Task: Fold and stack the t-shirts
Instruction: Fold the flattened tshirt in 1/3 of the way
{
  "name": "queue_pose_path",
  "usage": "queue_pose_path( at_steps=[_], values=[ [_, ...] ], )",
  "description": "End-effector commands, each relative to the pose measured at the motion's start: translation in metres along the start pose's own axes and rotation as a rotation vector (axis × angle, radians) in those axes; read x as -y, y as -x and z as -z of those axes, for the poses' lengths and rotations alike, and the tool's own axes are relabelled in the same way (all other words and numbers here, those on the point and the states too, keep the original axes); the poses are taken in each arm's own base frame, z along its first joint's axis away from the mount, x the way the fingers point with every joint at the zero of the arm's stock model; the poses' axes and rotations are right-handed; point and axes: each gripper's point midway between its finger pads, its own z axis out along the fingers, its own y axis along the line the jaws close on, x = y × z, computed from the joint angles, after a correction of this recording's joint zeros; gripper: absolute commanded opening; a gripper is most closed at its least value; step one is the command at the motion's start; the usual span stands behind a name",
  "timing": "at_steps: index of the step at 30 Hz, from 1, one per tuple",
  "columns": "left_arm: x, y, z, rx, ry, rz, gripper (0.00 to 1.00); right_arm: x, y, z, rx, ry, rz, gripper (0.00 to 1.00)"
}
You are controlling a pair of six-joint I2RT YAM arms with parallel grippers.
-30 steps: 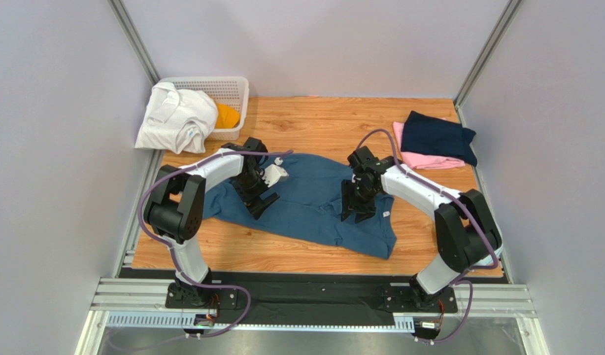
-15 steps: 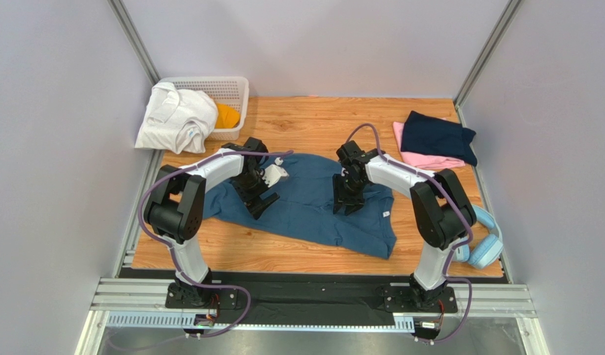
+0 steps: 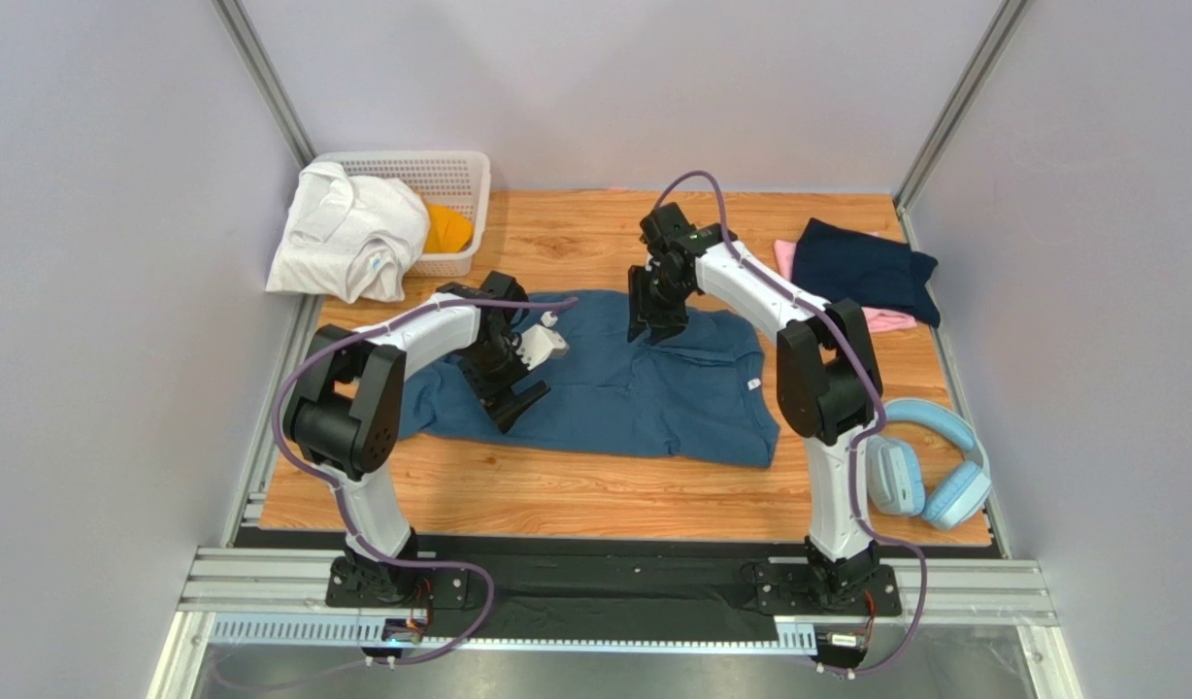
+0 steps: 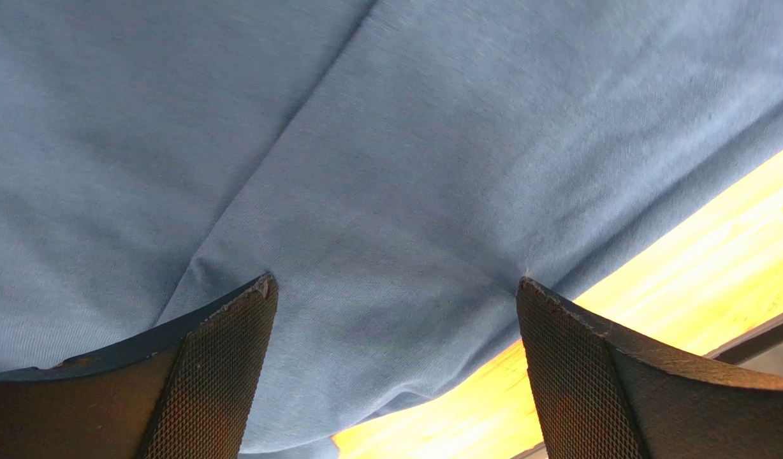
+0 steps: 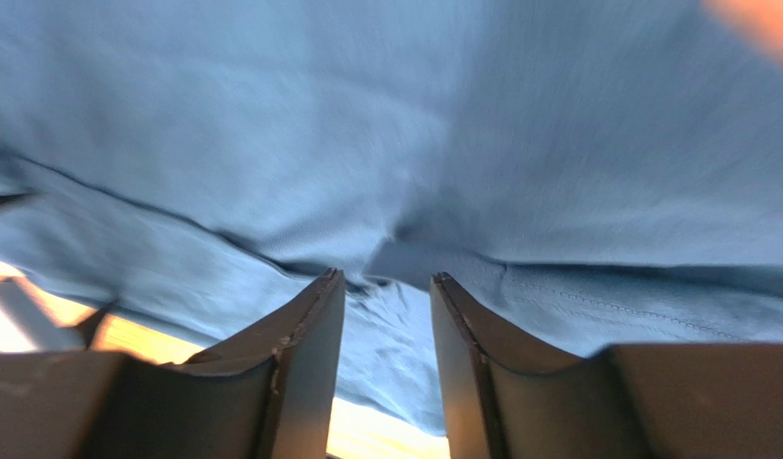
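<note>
Cloth has shifted: your right gripper [image 3: 649,324], pinched on the blue t-shirt [image 3: 631,405], dragged it toward the far edge to flatten it, while your left gripper [image 3: 509,399] stays spread wide, holding nothing.

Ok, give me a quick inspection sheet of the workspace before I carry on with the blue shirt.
Surface: wooden tabletop, no spills or damage seen.
Job's things: slate-blue t-shirt spread at centre; navy shirt folded on pink shirt, far right; white garment draped over the white lattice basket; orange garment inside it.
Clutter: light-blue headphones at the near right edge.
Grippers: left gripper open over the blue shirt; right gripper narrowed at a pucker near its far edge, grip unclear.
Cables: purple cable looped along each arm.
Surroundings: pale walls, metal frame posts.
</note>
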Motion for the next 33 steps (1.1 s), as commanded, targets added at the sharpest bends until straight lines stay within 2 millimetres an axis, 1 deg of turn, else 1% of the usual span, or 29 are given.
queue_pose_path(
  at_steps=[1, 2, 4, 5, 6, 7, 8, 9, 11, 12, 13, 14, 15, 16, 17, 18, 19, 20, 21, 22, 23, 25, 27, 29, 30, 31, 32, 33],
  values=[
    [0.001, 0.004, 0.007, 0.032, 0.016, -0.025, 1.0, -0.003, 0.02, 0.02, 0.036, 0.004, 0.011, 0.47],
    [0.001, 0.004, 0.006, 0.031, 0.015, -0.025, 1.0, -0.005, 0.022, 0.027, 0.054, 0.007, 0.018, 0.52],
    [0.002, 0.004, 0.006, 0.031, 0.012, -0.026, 1.0, -0.001, 0.024, 0.036, 0.079, -0.009, 0.019, 0.55],
    [0.002, 0.003, 0.004, 0.027, 0.007, -0.024, 1.0, 0.002, 0.02, 0.037, 0.076, -0.016, 0.014, 0.59],
    [0.001, 0.003, 0.004, 0.026, 0.01, -0.025, 1.0, 0.001, 0.021, 0.049, 0.102, -0.01, 0.014, 0.62],
    [0.002, 0.003, 0.004, 0.026, 0.008, -0.024, 1.0, 0.004, 0.019, 0.053, 0.109, -0.015, 0.006, 0.63],
    [0.001, 0.003, 0.003, 0.023, 0.008, -0.025, 1.0, 0.007, 0.012, 0.052, 0.101, -0.023, 0.002, 0.63],
    [0.001, 0.003, 0.002, 0.021, 0.006, -0.024, 1.0, 0.008, 0.01, 0.062, 0.123, -0.02, 0.002, 0.64],
    [0.001, 0.004, 0.002, 0.023, 0.006, -0.026, 1.0, 0.011, 0.004, 0.068, 0.136, -0.029, -0.013, 0.63],
    [0.001, 0.004, 0.002, 0.023, 0.004, -0.025, 1.0, 0.02, -0.012, 0.062, 0.101, -0.045, -0.031, 0.62],
    [0.001, 0.005, 0.001, 0.024, 0.006, -0.022, 1.0, 0.014, -0.018, 0.074, 0.118, -0.011, -0.036, 0.62],
    [-0.001, 0.006, 0.001, 0.026, 0.012, -0.021, 1.0, 0.013, -0.024, 0.075, 0.125, 0.01, -0.066, 0.6],
    [-0.001, 0.006, 0.0, 0.023, 0.013, -0.019, 1.0, 0.021, -0.046, 0.064, 0.08, 0.004, -0.095, 0.6],
    [-0.001, 0.007, 0.0, 0.024, 0.014, -0.018, 1.0, 0.022, -0.059, 0.063, 0.067, 0.021, -0.113, 0.59],
    [-0.002, 0.009, -0.001, 0.025, 0.012, -0.018, 1.0, 0.019, -0.061, 0.069, 0.1, 0.049, -0.123, 0.58],
    [-0.002, 0.009, -0.001, 0.025, 0.014, -0.018, 1.0, 0.02, -0.07, 0.066, 0.094, 0.059, -0.161, 0.57],
    [-0.002, 0.01, -0.003, 0.025, 0.014, -0.018, 1.0, 0.033, -0.094, 0.053, 0.041, 0.036, -0.189, 0.57],
    [-0.002, 0.011, -0.004, 0.021, 0.013, -0.014, 1.0, 0.033, -0.096, 0.052, 0.061, 0.051, -0.204, 0.57],
    [-0.003, 0.012, -0.005, 0.021, 0.018, -0.015, 1.0, 0.037, -0.106, 0.046, 0.04, 0.042, -0.232, 0.57],
    [-0.004, 0.014, -0.005, 0.021, 0.021, -0.016, 1.0, 0.042, -0.112, 0.041, 0.031, 0.031, -0.242, 0.57],
    [-0.006, 0.015, -0.007, 0.015, 0.024, -0.017, 1.0, 0.049, -0.124, 0.03, -0.006, 0.012, -0.254, 0.56],
    [-0.009, 0.016, -0.007, 0.012, 0.034, -0.015, 1.0, 0.055, -0.131, 0.02, -0.039, -0.013, -0.267, 0.53],
    [-0.01, 0.017, -0.007, 0.01, 0.038, -0.015, 1.0, 0.061, -0.133, 0.009, -0.058, -0.045, -0.273, 0.53],
    [-0.013, 0.017, -0.006, 0.006, 0.052, -0.013, 1.0, 0.067, -0.129, 0.005, -0.053, -0.077, -0.263, 0.52],
    [-0.014, 0.017, -0.005, 0.006, 0.057, -0.017, 1.0, 0.072, -0.13, -0.001, -0.07, -0.106, -0.266, 0.52],
    [-0.015, 0.015, -0.004, 0.0, 0.066, -0.018, 1.0, 0.078, -0.129, -0.003, -0.067, -0.144, -0.267, 0.51],
    [-0.015, 0.014, -0.004, -0.003, 0.07, -0.021, 1.0, 0.085, -0.133, -0.004, -0.09, -0.179, -0.272, 0.5],
    [-0.016, 0.014, -0.004, -0.002, 0.074, -0.023, 1.0, 0.088, -0.131, -0.003, -0.094, -0.202, -0.277, 0.49]
  ],
)
